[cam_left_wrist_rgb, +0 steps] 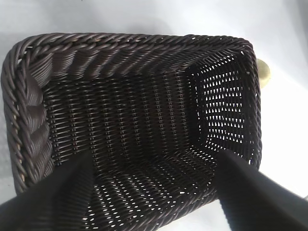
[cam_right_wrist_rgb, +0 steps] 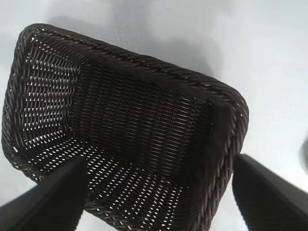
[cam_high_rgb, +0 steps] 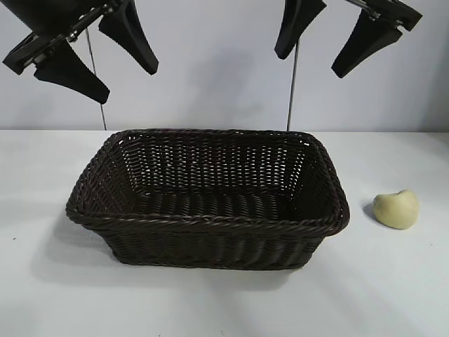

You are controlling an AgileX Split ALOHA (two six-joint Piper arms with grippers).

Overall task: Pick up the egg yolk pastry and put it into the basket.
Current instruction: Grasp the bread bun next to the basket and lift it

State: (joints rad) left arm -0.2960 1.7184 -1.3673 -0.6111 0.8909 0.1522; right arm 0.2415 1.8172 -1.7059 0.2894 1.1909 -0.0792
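Left end effector (cam_high_rgb: 88,57): fingers spread wide, released, grasping nothing, suspended high above the basket's left end. Right end effector (cam_high_rgb: 330,43): likewise spread and unloaded, high above the basket's right end. Basket (cam_high_rgb: 210,223): dark brown woven wicker, rectangular, sloping openwork sides, braided rim, resting on the white counter (cam_high_rgb: 393,288). Egg yolk pastry (cam_high_rgb: 396,208): pale yellow, smooth, rounded, lying on the counter near the basket's right side, apart from it.
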